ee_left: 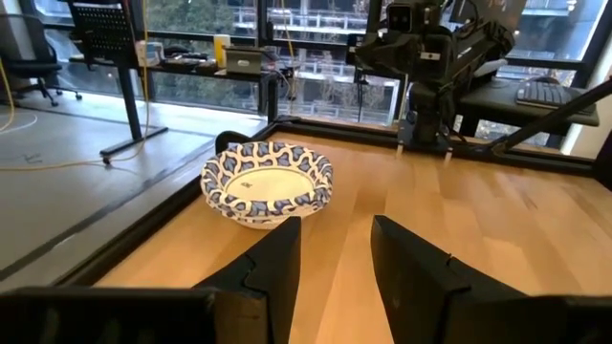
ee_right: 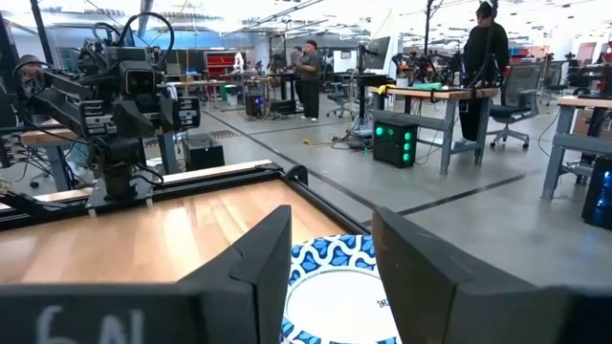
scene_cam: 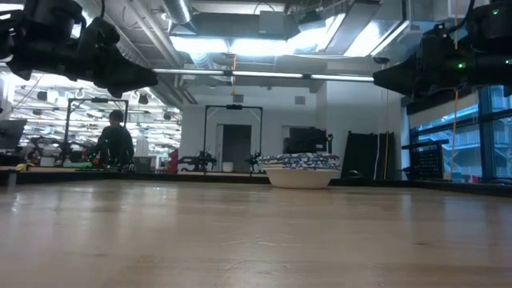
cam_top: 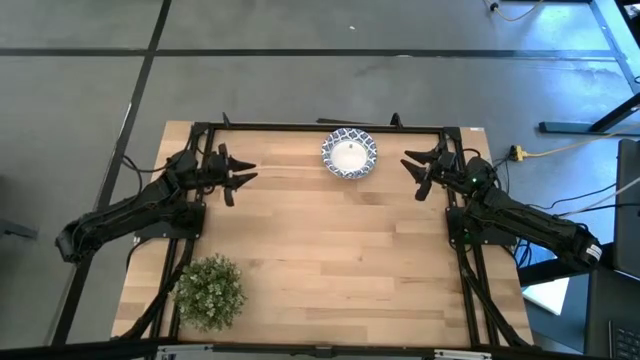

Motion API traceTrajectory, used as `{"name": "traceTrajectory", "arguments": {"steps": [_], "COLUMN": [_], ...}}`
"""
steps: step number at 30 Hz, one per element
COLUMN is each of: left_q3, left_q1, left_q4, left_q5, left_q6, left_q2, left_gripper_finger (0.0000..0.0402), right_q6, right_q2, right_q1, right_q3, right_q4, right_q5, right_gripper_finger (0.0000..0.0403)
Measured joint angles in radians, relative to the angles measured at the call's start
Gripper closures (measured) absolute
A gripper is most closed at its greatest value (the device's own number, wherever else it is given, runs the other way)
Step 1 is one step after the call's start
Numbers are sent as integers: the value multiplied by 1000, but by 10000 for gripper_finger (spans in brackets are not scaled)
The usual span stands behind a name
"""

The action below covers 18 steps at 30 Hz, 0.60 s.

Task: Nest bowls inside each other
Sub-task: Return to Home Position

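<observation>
One blue-and-white patterned bowl [cam_top: 349,154] stands on its base near the table's far edge, about midway between the arms; it also shows in the low view [scene_cam: 301,170], left wrist view [ee_left: 267,183] and right wrist view [ee_right: 339,291]. Whether other bowls sit nested inside it, I cannot tell. My left gripper [cam_top: 243,171] hovers open to the bowl's left, above the table [ee_left: 335,253]. My right gripper [cam_top: 410,173] hovers open to the bowl's right [ee_right: 330,258]. Neither touches anything.
A green leafy plant [cam_top: 210,291] stands at the table's near left corner. The wooden table [cam_top: 330,260] has a black frame along its edges. People stand at benches in the room beyond.
</observation>
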Motion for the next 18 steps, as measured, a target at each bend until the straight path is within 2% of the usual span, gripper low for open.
{"name": "traceTrajectory", "arguments": {"steps": [18], "left_q3": [0], "left_q1": [0], "left_q4": [-9], "left_q5": [0], "left_q6": [0], "left_q2": [-2], "left_gripper_finger": [278], "right_q6": [-3], "right_q2": [0], "right_q1": [0], "right_q3": [0], "right_q4": [-2], "right_q5": [0], "right_gripper_finger": [253]}}
